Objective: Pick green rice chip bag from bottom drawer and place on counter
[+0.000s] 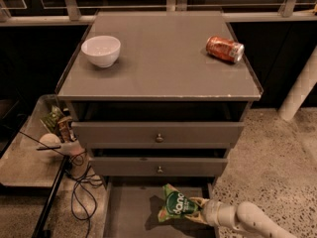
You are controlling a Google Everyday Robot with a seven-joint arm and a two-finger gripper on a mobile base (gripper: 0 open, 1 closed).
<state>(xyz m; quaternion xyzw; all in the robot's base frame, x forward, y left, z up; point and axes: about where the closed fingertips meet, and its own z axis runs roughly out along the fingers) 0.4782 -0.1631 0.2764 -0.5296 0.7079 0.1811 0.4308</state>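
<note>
The green rice chip bag [175, 204] is lifted a little above the floor of the open bottom drawer [129, 212], with its shadow beneath it. My gripper [197, 208] comes in from the lower right on a white arm and is shut on the bag's right end. The counter [158, 58] is the flat grey top of the cabinet, well above the bag.
A white bowl [101, 50] stands at the counter's left and an orange soda can [225, 49] lies at its right rear. Two upper drawers with round knobs [159, 138] overhang the bottom drawer. A low side tray with clutter and cables [54, 143] is at the left.
</note>
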